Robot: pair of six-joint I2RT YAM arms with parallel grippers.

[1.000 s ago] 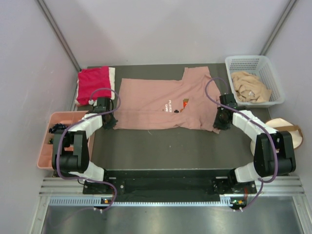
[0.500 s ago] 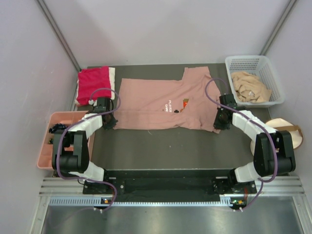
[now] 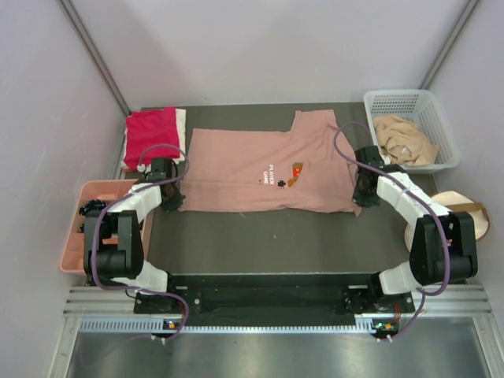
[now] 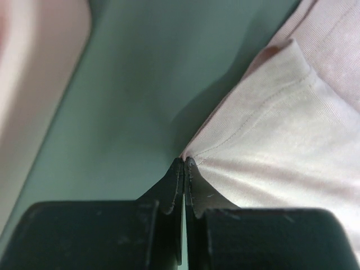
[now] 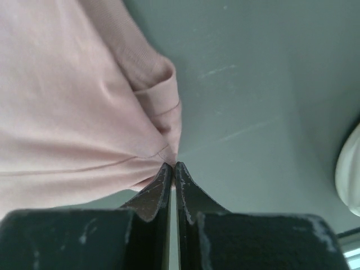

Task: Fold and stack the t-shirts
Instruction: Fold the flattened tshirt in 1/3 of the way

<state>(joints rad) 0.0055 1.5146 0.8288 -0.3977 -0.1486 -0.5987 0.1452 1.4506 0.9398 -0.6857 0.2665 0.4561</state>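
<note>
Pinching the dusty-pink t-shirt (image 3: 264, 173) at its two near corners, we held it spread flat on the dark table (image 3: 260, 236), with the small white text and pixel print facing up near its middle. Our left gripper (image 4: 184, 164) had its jaws pressed fully together on the shirt's near-left hem corner, and wrinkles fanned out from the tips. Our right gripper (image 5: 171, 167) was closed just as tightly on the near-right edge of the cloth, just beside a bunched sleeve cuff. We saw the red t-shirt (image 3: 150, 135) lying folded at the table's far-left corner on top of the white t-shirt (image 3: 182, 118), of which only a strip showed. The tan t-shirt (image 3: 403, 142) sat crumpled in the white basket (image 3: 394, 98) at the far right. A pink tray (image 3: 75, 228) lay off the table's left side and a round cream bag (image 3: 449, 206) off its right.
</note>
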